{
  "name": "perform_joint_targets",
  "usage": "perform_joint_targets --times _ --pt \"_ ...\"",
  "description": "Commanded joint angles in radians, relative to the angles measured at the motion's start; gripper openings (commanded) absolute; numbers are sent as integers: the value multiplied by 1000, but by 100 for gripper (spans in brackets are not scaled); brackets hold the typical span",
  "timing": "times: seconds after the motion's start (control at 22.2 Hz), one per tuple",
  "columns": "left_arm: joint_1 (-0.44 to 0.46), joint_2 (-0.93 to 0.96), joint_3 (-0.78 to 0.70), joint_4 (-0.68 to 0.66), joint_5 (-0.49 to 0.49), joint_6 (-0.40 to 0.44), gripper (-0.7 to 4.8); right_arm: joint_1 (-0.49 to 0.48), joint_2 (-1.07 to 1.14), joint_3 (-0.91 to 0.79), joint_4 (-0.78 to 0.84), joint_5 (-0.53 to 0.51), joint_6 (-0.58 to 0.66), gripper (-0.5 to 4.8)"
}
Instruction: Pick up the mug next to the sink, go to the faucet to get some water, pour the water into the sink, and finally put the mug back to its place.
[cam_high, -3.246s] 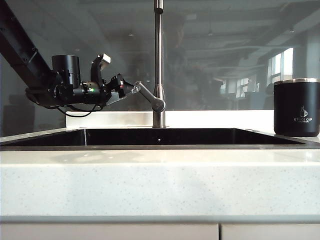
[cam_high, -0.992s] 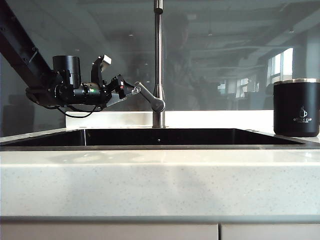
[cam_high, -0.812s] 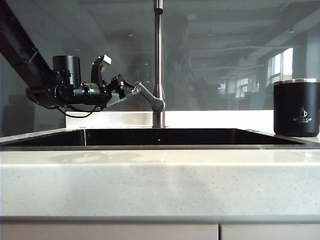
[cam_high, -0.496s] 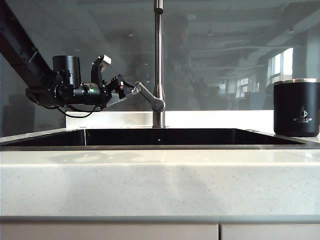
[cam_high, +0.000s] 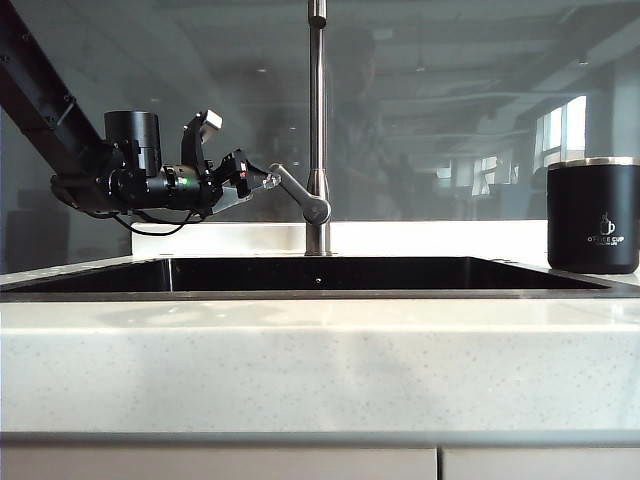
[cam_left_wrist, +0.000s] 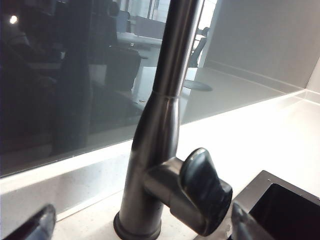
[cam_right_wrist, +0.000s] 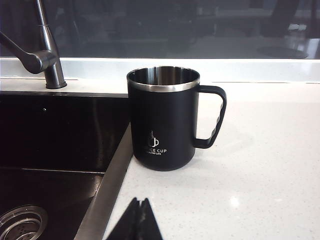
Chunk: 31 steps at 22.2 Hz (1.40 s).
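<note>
Two pincers need watching. Our left pincer hangs over the sink with jaws spread wide at the lever of the faucet, empty. Our right pincer is closed on nothing, just short of the mug, which stands upright on the tabletop beside the sink rim. We judge the pickup not yet begun: open the right jaws first, then approach level at the body or handle.
</note>
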Motion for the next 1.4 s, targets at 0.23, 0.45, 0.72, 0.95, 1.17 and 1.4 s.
perform_joint_targets --times 0.23,0.45,0.72,0.95,1.17,1.4 --pt "0 -6 6 13 2 1 479 0 -3 -3 49 4 4 -8" --pt "0 -6 5 13 2 1 479 0 -3 -3 56 3 3 -8" --pt "0 -6 2 12 2 1 479 0 -3 -3 32 3 3 -8" --pt "0 -6 2 12 2 1 479 0 -3 -3 42 3 3 -8" --pt "0 -6 2 12 2 1 479 -1 -2 -3 34 3 3 -8" --pt "0 -6 2 12 2 1 479 -1 -2 -3 33 3 3 -8"
